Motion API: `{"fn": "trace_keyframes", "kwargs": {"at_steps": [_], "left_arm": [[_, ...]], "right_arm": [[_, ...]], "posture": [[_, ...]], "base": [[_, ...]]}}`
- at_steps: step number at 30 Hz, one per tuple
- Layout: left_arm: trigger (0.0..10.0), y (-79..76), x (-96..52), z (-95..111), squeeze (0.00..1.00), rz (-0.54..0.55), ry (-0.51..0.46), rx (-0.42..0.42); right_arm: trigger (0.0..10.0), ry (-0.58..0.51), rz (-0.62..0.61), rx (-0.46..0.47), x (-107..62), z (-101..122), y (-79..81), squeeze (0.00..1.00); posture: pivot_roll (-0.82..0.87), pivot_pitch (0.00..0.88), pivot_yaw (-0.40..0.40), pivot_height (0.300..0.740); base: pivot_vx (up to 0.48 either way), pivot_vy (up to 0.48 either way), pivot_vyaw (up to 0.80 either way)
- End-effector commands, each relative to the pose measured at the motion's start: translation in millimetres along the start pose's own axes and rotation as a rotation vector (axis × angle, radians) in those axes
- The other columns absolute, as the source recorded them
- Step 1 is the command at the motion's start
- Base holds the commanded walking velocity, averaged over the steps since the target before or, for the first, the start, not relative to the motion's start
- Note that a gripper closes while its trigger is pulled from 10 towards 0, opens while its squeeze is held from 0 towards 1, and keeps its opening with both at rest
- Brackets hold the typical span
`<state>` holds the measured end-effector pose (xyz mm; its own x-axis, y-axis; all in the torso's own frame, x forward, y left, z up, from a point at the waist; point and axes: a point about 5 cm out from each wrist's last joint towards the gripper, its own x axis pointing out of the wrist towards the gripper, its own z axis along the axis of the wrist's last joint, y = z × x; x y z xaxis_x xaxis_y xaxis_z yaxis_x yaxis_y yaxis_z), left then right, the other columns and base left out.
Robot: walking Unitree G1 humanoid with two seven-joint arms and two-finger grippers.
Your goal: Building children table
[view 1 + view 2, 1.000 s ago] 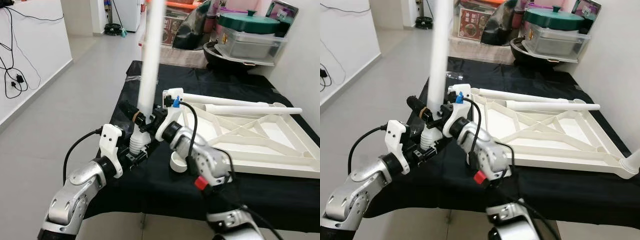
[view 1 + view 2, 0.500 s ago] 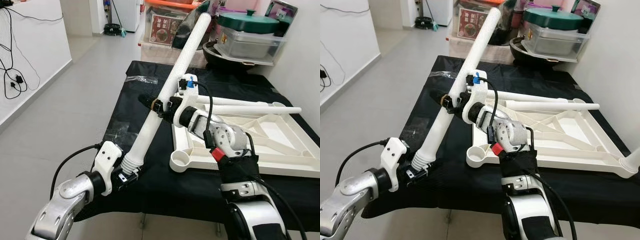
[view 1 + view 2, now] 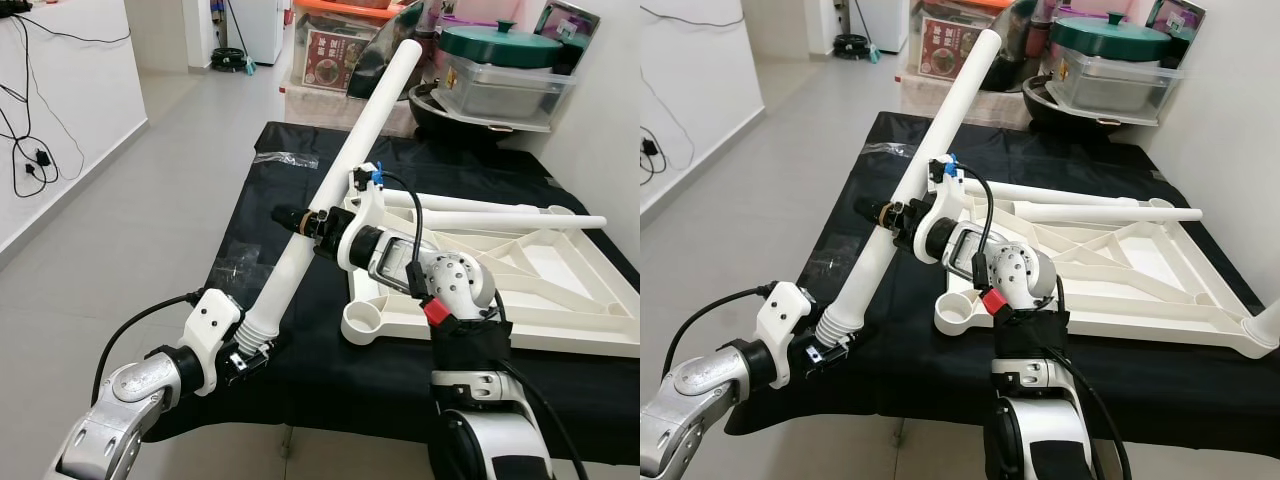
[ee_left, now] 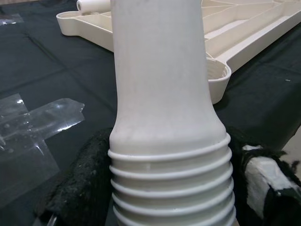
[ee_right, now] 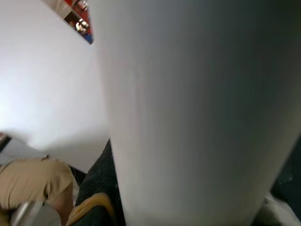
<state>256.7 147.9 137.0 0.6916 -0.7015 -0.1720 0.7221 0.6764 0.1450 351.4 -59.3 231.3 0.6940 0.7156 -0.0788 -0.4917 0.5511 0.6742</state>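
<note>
A long white table leg (image 3: 345,165) slants from the near left of the black-covered table (image 3: 330,392) up toward the far right. My left gripper (image 3: 248,352) is shut on its ribbed threaded end (image 4: 171,188), with black padded fingers (image 4: 80,188) on both sides. My right gripper (image 3: 303,220) is shut around the leg's middle, above the table. The white tabletop (image 3: 560,338) lies upside down on the right. Its round corner socket (image 3: 366,325) sits near the front, right of the leg's threaded end. Two more legs (image 3: 470,203) lie along the tabletop's far edge.
Clear tape (image 3: 235,265) and a plastic wrapper (image 3: 285,158) lie on the cloth at the left. A green-lidded bin (image 3: 497,45) and boxes stand behind the table. Open grey floor (image 3: 120,220) stretches to the left, and cables hang on the left wall.
The leg stood nearly upright a second ago and now leans toward the far right. My left gripper has dropped toward the table's near left edge. The right gripper stays clamped on the leg.
</note>
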Motion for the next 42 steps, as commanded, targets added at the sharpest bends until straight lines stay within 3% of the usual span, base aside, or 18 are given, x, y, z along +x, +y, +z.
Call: {"fn": "trace_keyframes", "kwargs": {"at_steps": [1, 9, 16, 17, 31, 35, 38, 40, 42], "left_arm": [[10.0, -11.1, 7.6, 9, 0.00, -0.073, -0.052, 0.048], [10.0, -14.1, 10.3, 11, 0.00, -0.078, -0.071, 0.037], [10.0, -13.8, 10.6, 12, 0.00, -0.070, -0.087, 0.028], [10.0, -12.8, 10.3, 13, 1.00, -0.067, -0.091, 0.034], [10.0, -8.5, 9.2, 13, 1.00, -0.050, -0.092, 0.054], [10.0, -8.4, 8.1, 15, 1.00, -0.050, -0.098, 0.057], [10.0, -7.5, 7.6, 17, 1.00, -0.023, -0.103, 0.061], [10.0, -7.5, 7.6, 17, 1.00, -0.023, -0.103, 0.061], [10.0, -10.4, 7.5, 17, 1.00, -0.024, -0.111, 0.045]], "right_arm": [[0.0, -0.009, -0.036, 0.033, 1.4, -4, -5.3, 0.00], [0.0, -0.117, -0.103, 0.006, 0.6, 5, -7.2, 0.00], [0.0, -0.136, -0.115, -0.038, -1.4, 6, -4.7, 0.00], [0.0, -0.136, -0.119, -0.053, -1.9, 5, -4.9, 0.00], [0.0, -0.162, -0.131, -0.125, -3.8, 2, -5.3, 0.00], [0.0, -0.219, -0.185, -0.177, -7.8, 17, -13.8, 0.00], [0.0, -0.334, -0.271, -0.276, -19.4, 53, -24.5, 0.00], [0.0, -0.334, -0.271, -0.276, -19.4, 53, -24.5, 0.00], [0.0, -0.440, -0.317, -0.342, -32.4, 86, -25.6, 0.00]], "posture": [[0.04, 0.000, -0.099, 0.740], [0.05, 0.000, -0.102, 0.740], [0.05, 0.000, -0.103, 0.740], [0.05, 0.000, -0.103, 0.740], [0.05, 0.000, -0.097, 0.740], [0.05, 0.000, -0.097, 0.740], [0.06, 0.000, -0.101, 0.740], [0.06, 0.000, -0.101, 0.740], [0.06, 0.000, -0.103, 0.740]], "base": [[0.000, 0.000, 0.00], [0.000, 0.000, 0.00], [0.000, 0.000, 0.00], [0.000, 0.000, 0.00], [0.000, 0.000, 0.00], [0.000, 0.000, 0.00], [0.000, 0.000, 0.00], [0.000, 0.000, 0.00], [0.000, 0.000, 0.00]]}}
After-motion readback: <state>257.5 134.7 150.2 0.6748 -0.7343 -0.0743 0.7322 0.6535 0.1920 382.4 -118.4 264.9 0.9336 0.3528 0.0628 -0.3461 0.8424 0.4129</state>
